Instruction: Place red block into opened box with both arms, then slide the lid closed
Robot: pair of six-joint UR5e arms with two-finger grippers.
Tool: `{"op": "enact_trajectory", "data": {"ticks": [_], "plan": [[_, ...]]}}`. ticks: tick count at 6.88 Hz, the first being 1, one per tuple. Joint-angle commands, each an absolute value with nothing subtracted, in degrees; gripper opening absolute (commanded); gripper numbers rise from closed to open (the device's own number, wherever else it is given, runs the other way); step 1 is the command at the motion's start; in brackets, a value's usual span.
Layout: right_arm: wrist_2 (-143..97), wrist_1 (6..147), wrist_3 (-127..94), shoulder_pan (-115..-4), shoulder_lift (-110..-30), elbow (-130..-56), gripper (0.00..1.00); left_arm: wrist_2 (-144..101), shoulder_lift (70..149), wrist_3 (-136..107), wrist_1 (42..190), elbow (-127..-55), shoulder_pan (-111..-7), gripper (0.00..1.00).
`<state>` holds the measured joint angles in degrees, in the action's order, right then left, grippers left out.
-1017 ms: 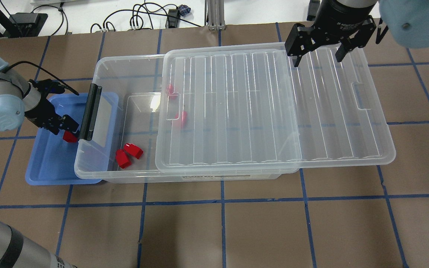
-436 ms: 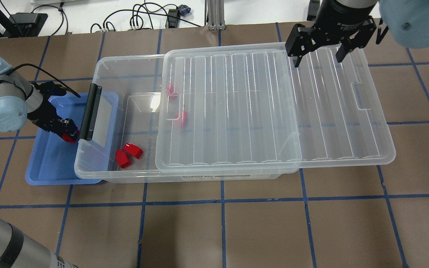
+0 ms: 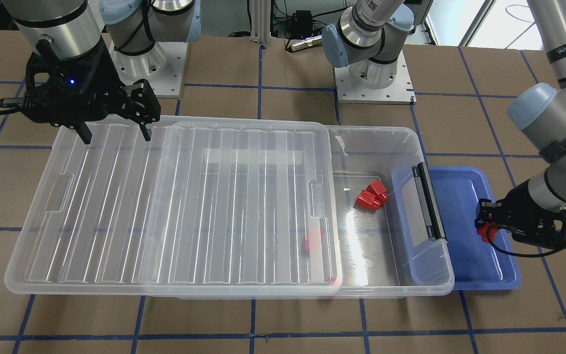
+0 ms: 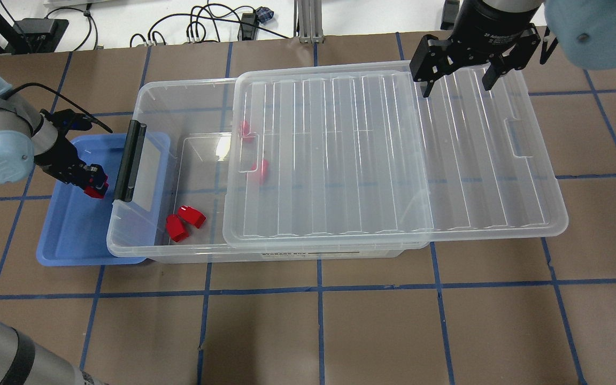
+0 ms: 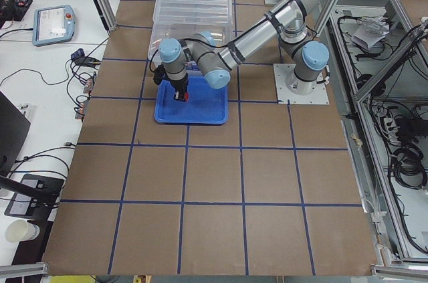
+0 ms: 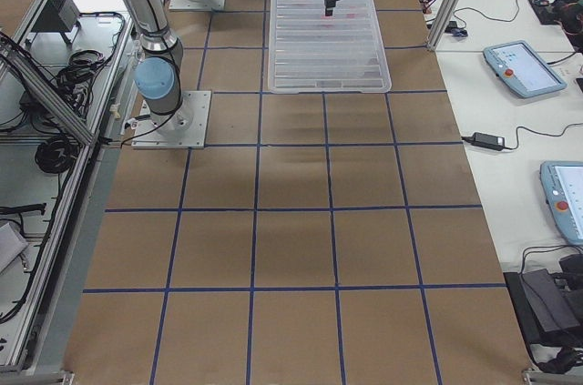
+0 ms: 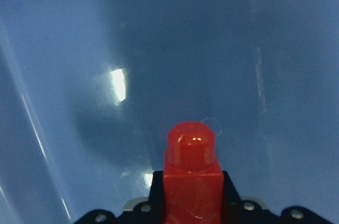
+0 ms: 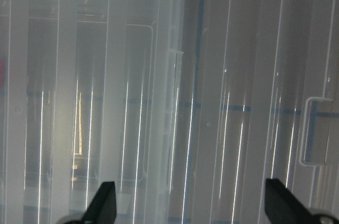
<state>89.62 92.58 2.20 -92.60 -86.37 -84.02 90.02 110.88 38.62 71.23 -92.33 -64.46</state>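
Observation:
A red block (image 4: pixel 95 191) sits between the fingers of my left gripper (image 4: pixel 94 187), which is shut on it over the blue tray (image 4: pixel 72 235), just left of the box's black handle (image 4: pixel 129 160). In the left wrist view the red block (image 7: pixel 192 171) points at the tray floor. The clear box (image 4: pixel 147 96) has its left end uncovered. Its lid (image 4: pixel 393 160) is slid to the right and overhangs the right end. Two red blocks (image 4: pixel 185 222) lie in the open part, and others (image 4: pixel 261 168) show through the lid. My right gripper (image 4: pixel 456 80) hangs open above the lid's far edge.
The blue tray (image 3: pixel 479 265) is tucked partly under the box's handle end (image 3: pixel 429 201). Both arm bases (image 3: pixel 374 78) stand on the far side in the front-facing view. Cables and a post lie beyond the table's far edge (image 4: pixel 206 27).
My left gripper has shut on the red block in the blue tray and drawn back a little to the left with it. The right gripper and the lid have not moved.

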Motion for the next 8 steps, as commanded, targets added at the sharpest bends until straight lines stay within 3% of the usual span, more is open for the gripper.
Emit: {"op": "enact_trajectory", "data": {"ticks": [1,4,8], "plan": [[89.65,92.37,2.2,-92.64,-86.48,-84.2,1.0,89.83,107.85,29.7,91.84,-77.92,-71.51,0.0],[89.65,92.37,2.2,-92.64,-86.48,-84.2,1.0,87.98,106.53,9.39,92.37,-79.0,-85.65,0.0],[89.56,92.29,2.2,-92.64,-86.48,-84.29,1.0,86.67,105.91,7.92,78.06,-92.44,-86.66,0.0]]}}
